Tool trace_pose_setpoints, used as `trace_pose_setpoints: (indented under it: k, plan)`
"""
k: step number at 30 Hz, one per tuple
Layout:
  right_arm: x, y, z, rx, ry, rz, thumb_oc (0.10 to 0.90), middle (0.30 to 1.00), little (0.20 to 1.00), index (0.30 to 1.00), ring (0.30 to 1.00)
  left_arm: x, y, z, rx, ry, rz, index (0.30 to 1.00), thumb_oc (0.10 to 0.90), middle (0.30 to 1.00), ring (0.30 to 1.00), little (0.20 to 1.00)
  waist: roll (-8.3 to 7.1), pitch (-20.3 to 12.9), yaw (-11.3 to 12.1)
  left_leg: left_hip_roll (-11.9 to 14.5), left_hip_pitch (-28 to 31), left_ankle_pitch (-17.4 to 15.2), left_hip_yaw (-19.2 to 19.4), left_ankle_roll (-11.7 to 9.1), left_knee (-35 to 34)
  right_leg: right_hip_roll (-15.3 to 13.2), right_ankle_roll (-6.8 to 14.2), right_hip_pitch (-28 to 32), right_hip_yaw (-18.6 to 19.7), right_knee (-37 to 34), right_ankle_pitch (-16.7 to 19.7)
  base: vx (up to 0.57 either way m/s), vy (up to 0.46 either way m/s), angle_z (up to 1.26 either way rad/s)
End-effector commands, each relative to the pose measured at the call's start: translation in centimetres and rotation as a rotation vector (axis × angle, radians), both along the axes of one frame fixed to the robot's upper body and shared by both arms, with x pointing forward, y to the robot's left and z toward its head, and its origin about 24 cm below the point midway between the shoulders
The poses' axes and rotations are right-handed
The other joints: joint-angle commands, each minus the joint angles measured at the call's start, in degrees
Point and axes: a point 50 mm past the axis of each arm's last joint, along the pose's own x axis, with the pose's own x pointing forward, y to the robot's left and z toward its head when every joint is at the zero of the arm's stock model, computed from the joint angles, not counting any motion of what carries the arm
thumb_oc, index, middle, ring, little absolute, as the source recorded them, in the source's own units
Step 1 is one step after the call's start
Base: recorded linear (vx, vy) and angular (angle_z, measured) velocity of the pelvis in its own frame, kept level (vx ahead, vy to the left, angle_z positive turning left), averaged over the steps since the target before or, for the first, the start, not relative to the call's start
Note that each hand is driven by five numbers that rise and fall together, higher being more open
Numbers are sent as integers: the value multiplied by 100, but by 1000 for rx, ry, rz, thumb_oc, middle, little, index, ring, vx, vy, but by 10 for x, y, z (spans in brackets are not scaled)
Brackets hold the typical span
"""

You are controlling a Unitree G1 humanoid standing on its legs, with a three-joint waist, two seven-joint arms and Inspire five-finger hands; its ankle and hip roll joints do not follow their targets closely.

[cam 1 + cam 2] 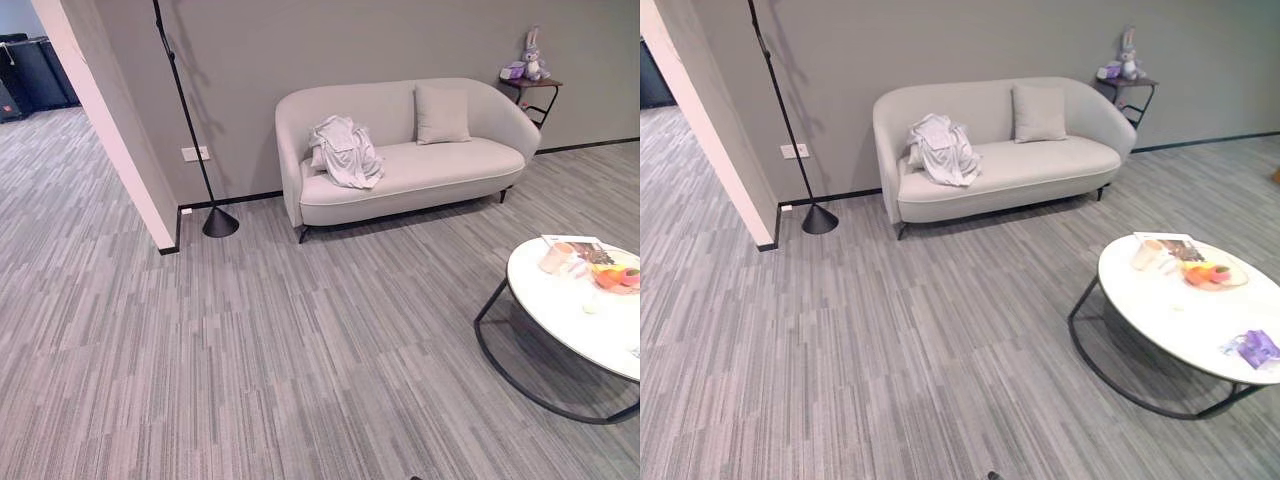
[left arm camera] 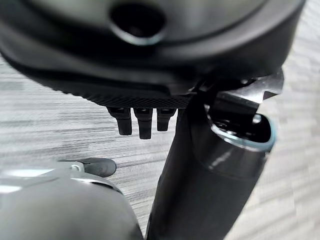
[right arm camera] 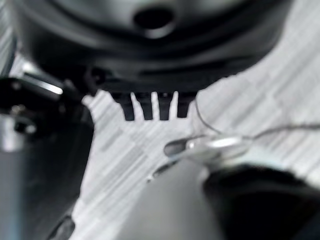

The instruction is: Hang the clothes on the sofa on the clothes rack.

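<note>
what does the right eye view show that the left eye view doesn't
Right eye view: a purple thing on the round table's near edge. Left eye view: dark cases down the corridor at far left. Both: the clothes heaped on the sofa's left end, a cushion, a black floor lamp, a toy rabbit on a side table, and fruit on the round table.

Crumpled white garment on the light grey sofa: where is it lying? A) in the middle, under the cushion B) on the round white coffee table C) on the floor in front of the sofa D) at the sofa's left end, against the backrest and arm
D: the crumpled white garment is heaped at the left end of the light grey sofa, apart from the grey square cushion further right.
</note>
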Motion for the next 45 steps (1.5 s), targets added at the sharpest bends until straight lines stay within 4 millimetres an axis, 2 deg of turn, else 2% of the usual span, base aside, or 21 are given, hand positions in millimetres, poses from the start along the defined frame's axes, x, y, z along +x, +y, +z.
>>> trace_pose_setpoints:
  k: [1, 13, 17, 22, 23, 24, 25, 26, 27, 28, 29, 30, 34, 35, 38, 40, 42, 43, 45]
  plan:
    - [9, 13, -2, 51, -5, 107, 800, 900, 900, 900, 900, 2, -19, -3, -38, 14, -92, 900, 800, 900, 900, 900, -101, -103, -67, 217, -183, -53, 118, -189, -172, -478, 656, 134, 95, -263, 110, -27, 48, -7]
    - [15, 19, -2, 66, -26, 156, 800, 900, 900, 900, 900, 2, -14, -2, -7, 24, -139, 900, 800, 900, 900, 900, -172, 18, -150, 102, -194, -125, 182, -96, -172, -613, 741, 66, 120, -162, 184, -16, 58, -2]
    - [13, 17, -2, 78, -18, 101, 800, 900, 900, 900, 900, 7, -14, -2, -5, 26, -193, 900, 800, 900, 900, 900, -142, 142, -223, 4, -130, -189, 194, 32, -172, -759, 777, -239, 182, 483, 64, -43, 114, -7]
    - [9, 16, -2, 87, -4, 83, 800, 900, 900, 900, 900, 9, -15, -2, -11, 20, -200, 900, 800, 900, 900, 900, -102, 177, -195, -106, -70, -223, 151, 127, -172, -876, 847, -354, 97, 835, -16, 6, 104, 1]
    - [12, 16, -1, 91, -13, 97, 800, 900, 900, 900, 900, 10, -14, -1, -9, 17, -193, 900, 800, 900, 900, 900, -86, 259, -184, -137, -37, -250, 138, 176, -172, -980, 912, -540, 47, 1185, 53, -40, 179, 10]
    - [17, 14, -1, 88, -27, 98, 800, 900, 900, 900, 900, 12, -12, -1, -5, 20, -193, 900, 800, 900, 900, 900, -79, 397, -169, -200, 48, -278, 162, 244, -172, -1163, 1029, -824, -37, 1836, 347, -36, 149, 2]
    - [17, 14, -1, 88, -28, 98, 800, 900, 900, 900, 900, 12, -12, -1, -5, 20, -193, 900, 800, 900, 900, 900, -82, 398, -169, -205, 47, -278, 163, 246, -172, -1168, 1031, -831, -34, 1847, 342, -1, 112, 8]
    - [19, 14, 0, 92, -40, 75, 800, 900, 900, 900, 900, 11, -12, -1, -7, 30, -195, 900, 800, 900, 900, 900, -78, 448, -166, -200, 95, -318, 213, 255, -172, -1306, 1072, -1063, -150, 2205, 542, 69, 31, 5]
    - [18, 13, 0, 93, -41, 43, 800, 900, 900, 900, 900, 10, -12, -1, -11, 34, -199, 900, 800, 900, 900, 900, -59, 448, -175, -174, 133, -362, 249, 226, -172, -1396, 1039, -1189, -323, 2126, 577, 137, -13, 9]
    - [16, 11, 0, 95, -36, 15, 800, 900, 900, 900, 900, 9, -11, -1, -10, 37, -199, 900, 800, 900, 900, 900, -53, 432, -181, -148, 142, -397, 213, 180, -172, -1376, 981, -1261, -417, 1752, 478, 126, -47, 1]
    - [16, 11, 0, 95, -36, 15, 800, 900, 900, 900, 900, 9, -11, -1, -11, 37, -199, 900, 800, 900, 900, 900, -45, 435, -188, -137, 147, -399, 205, 175, -172, -1365, 977, -1242, -432, 1733, 483, 185, -128, 4]
    - [15, 10, 0, 94, -29, 7, 800, 900, 900, 900, 900, 10, -10, -1, -8, 37, -195, 900, 800, 900, 900, 900, -89, 417, -199, -148, 211, -490, 161, 115, -172, -1344, 995, -1286, -470, 1064, 595, 169, -124, 7]
    - [17, 11, 0, 102, -35, 15, 800, 900, 900, 900, 900, 10, -8, -1, -1, 35, -190, 900, 800, 900, 900, 900, -146, 439, -221, -93, 461, -697, 64, -31, -172, -1507, 1211, -1483, -407, 33, 1102, 255, -161, 11]
    - [17, 12, 0, 108, -33, 13, 800, 900, 900, 900, 900, 12, -8, 0, 2, 33, -194, 900, 800, 900, 900, 900, -159, 423, -221, -42, 626, -804, 6, -107, -172, -1665, 1311, -1592, -381, -226, 1233, 384, -205, 15]
    - [14, 11, 0, 116, -27, -3, 800, 900, 900, 900, 900, 11, -9, -1, -2, 35, -202, 900, 800, 900, 900, 900, -125, 395, -235, 75, 880, -940, -38, -187, -172, -1775, 1391, -1660, -294, -263, 1310, 349, -181, 20]
    - [5, 9, -1, 127, -11, -32, 800, 900, 900, 900, 900, 4, -9, -2, -8, 59, -225, 900, 800, 900, 900, 900, -141, 273, -300, 218, 1222, -1087, -55, -309, -172, -1863, 1477, -1757, -227, -263, 1503, 488, -274, 27]
    - [-5, 7, -1, 131, 8, -115, 800, 900, 900, 900, 900, -2, -10, -3, -9, 82, -241, 900, 800, 900, 900, 900, -124, 123, -379, 402, 1445, -1150, -119, -447, -172, -1760, 1439, -1655, -196, -213, 1568, 490, -314, 25]
    - [-5, 6, -1, 131, 8, -115, 800, 900, 900, 900, 900, -3, -10, -3, -10, 82, -241, 900, 800, 900, 900, 900, -112, 124, -379, 415, 1451, -1154, -116, -451, -172, -1748, 1437, -1647, -202, -215, 1566, 364, -286, 8]
    - [-10, 2, 0, 127, 12, -186, 800, 900, 900, 900, 900, -4, -12, -3, -15, 86, -220, 900, 800, 900, 900, 900, 34, 36, -463, 771, 1468, -801, -190, -599, -150, -1496, 1321, -1777, -171, 43, 1453, 265, -304, 4]
